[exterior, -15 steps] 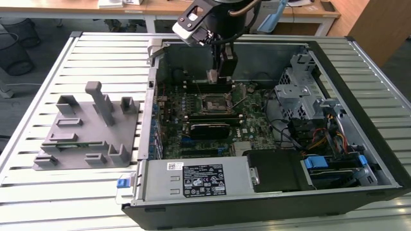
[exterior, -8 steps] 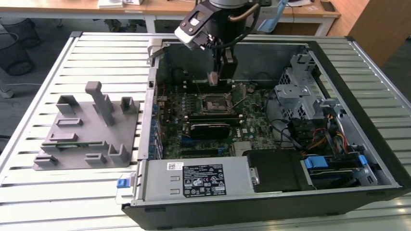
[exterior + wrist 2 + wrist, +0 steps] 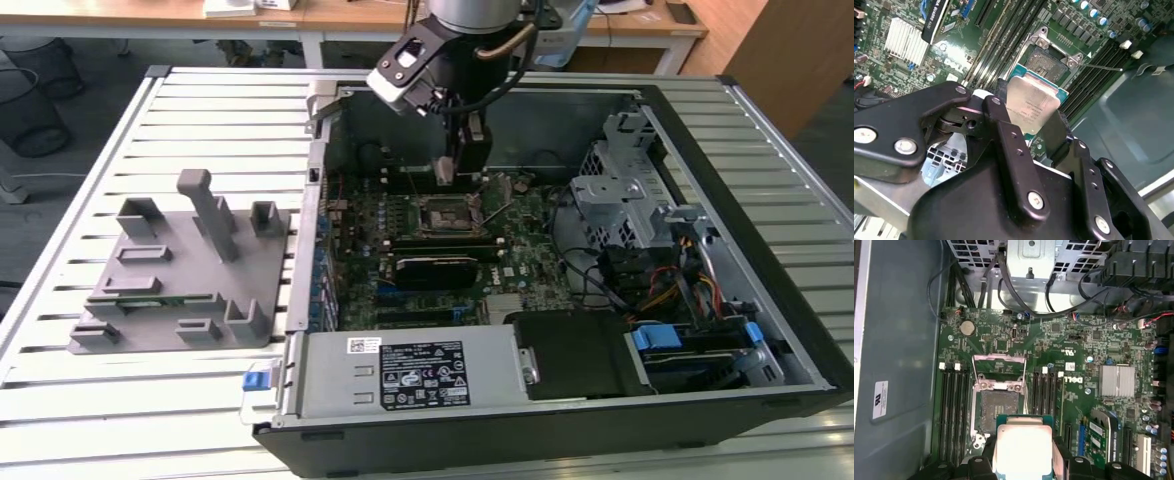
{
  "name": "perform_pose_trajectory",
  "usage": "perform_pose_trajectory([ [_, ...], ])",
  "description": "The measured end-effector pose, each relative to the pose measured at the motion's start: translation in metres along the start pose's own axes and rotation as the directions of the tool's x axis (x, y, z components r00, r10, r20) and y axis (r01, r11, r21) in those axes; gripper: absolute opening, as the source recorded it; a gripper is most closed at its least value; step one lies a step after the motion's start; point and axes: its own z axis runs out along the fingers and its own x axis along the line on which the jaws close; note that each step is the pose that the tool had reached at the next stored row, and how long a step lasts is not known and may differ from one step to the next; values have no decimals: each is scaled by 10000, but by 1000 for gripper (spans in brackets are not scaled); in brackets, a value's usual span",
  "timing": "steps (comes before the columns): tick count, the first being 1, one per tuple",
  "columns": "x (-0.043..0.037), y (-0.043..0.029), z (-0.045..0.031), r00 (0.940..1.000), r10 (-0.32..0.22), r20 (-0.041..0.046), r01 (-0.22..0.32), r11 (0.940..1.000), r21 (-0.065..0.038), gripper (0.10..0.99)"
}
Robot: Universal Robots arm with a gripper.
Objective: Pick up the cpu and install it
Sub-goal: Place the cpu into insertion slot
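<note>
The cpu [image 3: 1030,106] [image 3: 1022,448] is a flat square chip with a silvery metal top and a green rim. My gripper [image 3: 1029,132] [image 3: 1022,460] is shut on it, its black fingers [image 3: 1004,125] clamping opposite edges. In the exterior view my gripper [image 3: 458,178] hangs inside the open computer case, just above and behind the socket [image 3: 445,212]. The socket [image 3: 999,407] [image 3: 1046,62] lies open on the green motherboard [image 3: 1079,405], its metal bracket [image 3: 1000,371] swung back. The cpu hovers above the board, close to the socket and apart from it.
Memory slots [image 3: 953,410] flank the socket on both sides. A black card [image 3: 441,270] and a silver heatsink [image 3: 1117,381] sit on the board. Cables and a grey drive cage [image 3: 625,195] fill the case at the exterior view's right. A grey fixture [image 3: 187,265] stands outside, on the left.
</note>
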Motion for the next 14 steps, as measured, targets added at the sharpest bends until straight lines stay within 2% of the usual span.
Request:
perform_pose_trajectory([
  [6,15,17,104,10000,11,0,-11,10000,0,525],
  [14,86,26,232,9999,123,4,-123,9999,0,525],
])
